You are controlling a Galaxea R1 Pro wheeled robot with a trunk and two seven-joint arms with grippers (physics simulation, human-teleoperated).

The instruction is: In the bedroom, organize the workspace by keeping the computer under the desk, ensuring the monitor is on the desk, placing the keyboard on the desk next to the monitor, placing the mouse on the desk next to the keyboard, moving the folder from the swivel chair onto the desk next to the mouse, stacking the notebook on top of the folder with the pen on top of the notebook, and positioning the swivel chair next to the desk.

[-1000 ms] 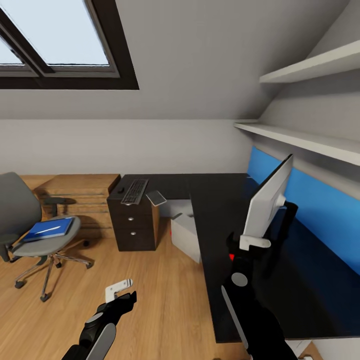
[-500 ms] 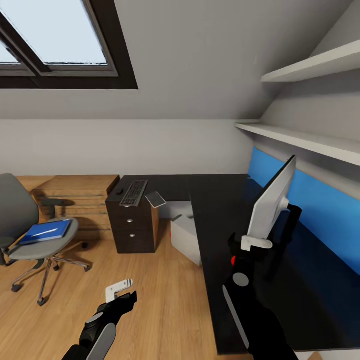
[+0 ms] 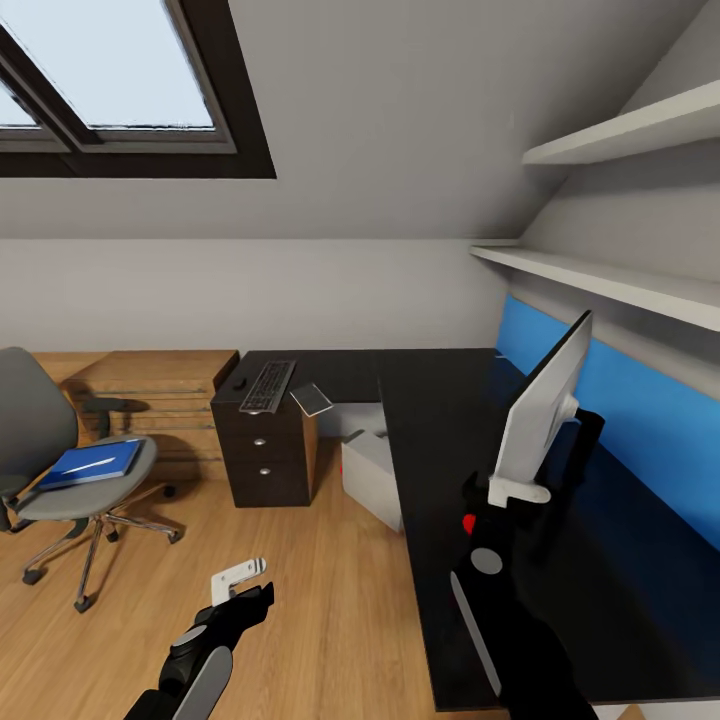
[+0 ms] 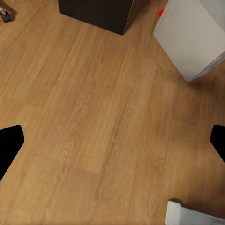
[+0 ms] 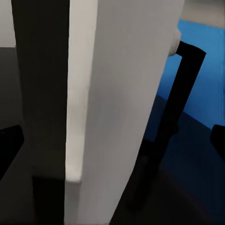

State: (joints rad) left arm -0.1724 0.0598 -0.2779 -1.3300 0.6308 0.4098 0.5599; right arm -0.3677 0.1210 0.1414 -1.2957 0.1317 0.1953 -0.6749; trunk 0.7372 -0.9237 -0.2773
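- Monitor (image 3: 545, 405) stands edge-on at my 1 o'clock on the right wing of the desk (image 3: 440, 400), its silver-white back toward me and its black stand (image 3: 580, 440) behind it, near the blue wall panel (image 3: 630, 400).
- My right gripper (image 3: 515, 490) is at the monitor's lower corner; in the right wrist view the white edge (image 5: 112, 103) sits between the two dark fingertips (image 5: 9, 145), so I read it as wide open around the monitor, not clamped on it.
- Computer (image 3: 372, 470) sits on the floor under the desk at 12 o'clock, tilted.
- Keyboard (image 3: 268, 385) lies on the desk's far left end above the drawer unit (image 3: 265, 455), the mouse (image 3: 240, 381) just beside it, the notebook (image 3: 313, 398) near its other side.
- Swivel chair (image 3: 60, 450) is at my 10 o'clock, well apart from the desk, with the folder (image 3: 90, 462) and pen (image 3: 92, 461) on its seat.
- My left gripper (image 3: 240, 580) hangs over bare wooden floor (image 4: 93, 117) at 7 o'clock, fingers wide apart, holding nothing.
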